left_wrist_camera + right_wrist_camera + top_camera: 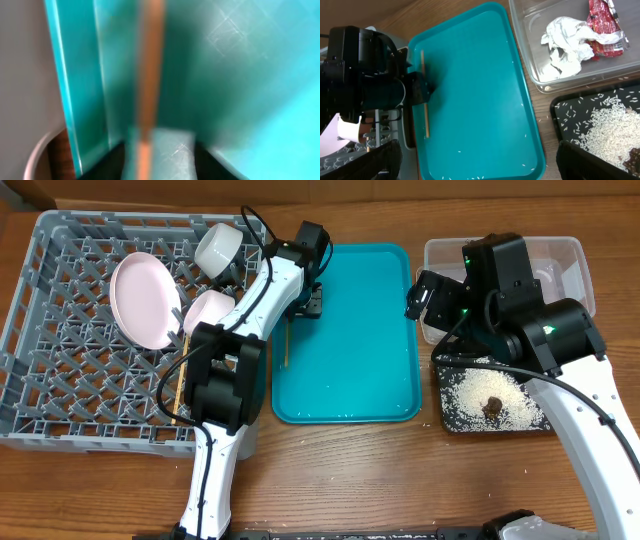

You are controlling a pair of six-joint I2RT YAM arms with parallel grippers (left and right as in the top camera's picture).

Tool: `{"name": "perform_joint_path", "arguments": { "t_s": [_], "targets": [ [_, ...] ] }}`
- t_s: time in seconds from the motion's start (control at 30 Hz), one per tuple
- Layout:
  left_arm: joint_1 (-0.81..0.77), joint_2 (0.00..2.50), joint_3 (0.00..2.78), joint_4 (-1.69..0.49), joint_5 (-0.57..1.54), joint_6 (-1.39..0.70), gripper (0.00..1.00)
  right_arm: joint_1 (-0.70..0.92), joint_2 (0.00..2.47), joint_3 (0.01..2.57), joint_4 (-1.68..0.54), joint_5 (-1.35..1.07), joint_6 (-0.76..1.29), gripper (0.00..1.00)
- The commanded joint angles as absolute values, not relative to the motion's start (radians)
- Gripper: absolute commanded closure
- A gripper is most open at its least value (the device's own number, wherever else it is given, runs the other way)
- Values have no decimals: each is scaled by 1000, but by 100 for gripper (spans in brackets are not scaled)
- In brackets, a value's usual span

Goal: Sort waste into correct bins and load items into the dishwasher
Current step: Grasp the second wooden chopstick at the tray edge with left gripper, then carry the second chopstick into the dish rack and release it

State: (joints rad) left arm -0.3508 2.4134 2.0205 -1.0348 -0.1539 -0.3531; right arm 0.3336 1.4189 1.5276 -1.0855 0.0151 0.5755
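Left gripper (420, 91) is over the chopstick (425, 112) at the left edge of the teal tray (480, 75), beside the dish rack (60, 380). The wrist view is blurred, so its grip cannot be told. Right gripper (477, 152) is spread wide and empty above the tray. Crumpled paper (565, 45) and red wrapper (602, 25) lie in the clear tub (522, 50), and rice (610, 130) in the black tray (557, 120).

Mostly open teal tray (365, 350), mostly empty rack (70, 380)

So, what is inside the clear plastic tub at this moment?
In the right wrist view the clear tub holds crumpled white paper and a red shiny wrapper. Its far end is cut off by the picture edge, and overhead the right arm covers part of it.
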Motion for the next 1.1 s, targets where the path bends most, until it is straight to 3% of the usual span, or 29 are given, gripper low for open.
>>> {"name": "perform_joint_path", "arguments": {
  "t_s": [0.0, 0.13, 0.4, 0.77, 1.07],
  "targets": [
    [-346, 2471, 2010, -1039, -156, -362, 77, 331, 1417, 1525, -1082, 22, 575, 0],
    [-346, 2471, 2010, -1036, -155, -362, 96, 331, 1417, 1525, -1082, 22, 575, 0],
    [-344, 2458, 2101, -1092, -75, -352, 96, 331, 1417, 1525, -1081, 21, 575, 0],
    [-342, 2294, 2554, -1459, -55, -185, 96, 331, 1417, 1525, -1080, 22, 575, 0],
    [-280, 2068, 2529, -1690, -59, -133, 96, 331, 1417, 1525, -1079, 22, 575, 0]
  ]
}}
